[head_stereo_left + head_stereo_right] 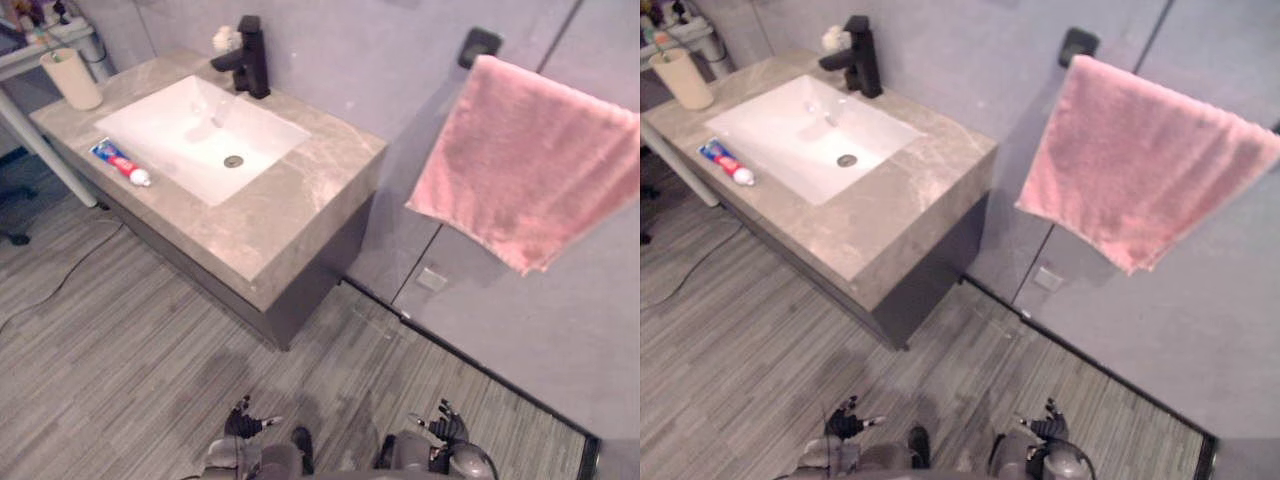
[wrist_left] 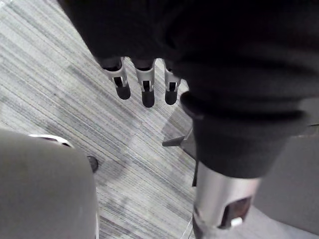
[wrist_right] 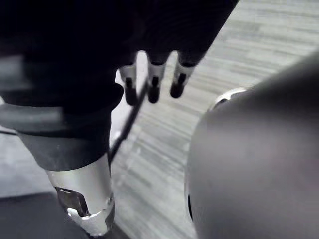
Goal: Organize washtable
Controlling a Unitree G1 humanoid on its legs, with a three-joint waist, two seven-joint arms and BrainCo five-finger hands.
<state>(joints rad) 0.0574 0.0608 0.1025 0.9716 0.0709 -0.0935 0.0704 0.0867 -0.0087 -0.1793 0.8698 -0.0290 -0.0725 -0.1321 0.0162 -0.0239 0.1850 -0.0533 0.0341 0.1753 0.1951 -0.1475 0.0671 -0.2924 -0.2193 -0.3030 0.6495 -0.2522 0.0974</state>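
Both hands low, released, empty: L hand (image 1: 243, 422), R hand (image 1: 445, 425). Tube (image 1: 122, 162) on surface (image 1: 290, 215), well ahead of L hand, just beside sink (image 1: 170, 125). Risk: long reach, tube nudged into sink.

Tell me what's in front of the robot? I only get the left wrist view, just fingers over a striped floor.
Observer: A stone washstand with a white sink stands ahead of it.
Operator: Is anything lying on it?
Observer: A toothpaste tube lies flat on the counter, right beside the sink.
Operator: What's the other hand doing?
Observer: The right hand hangs low over the floor, fingers relaxed, holding nothing.
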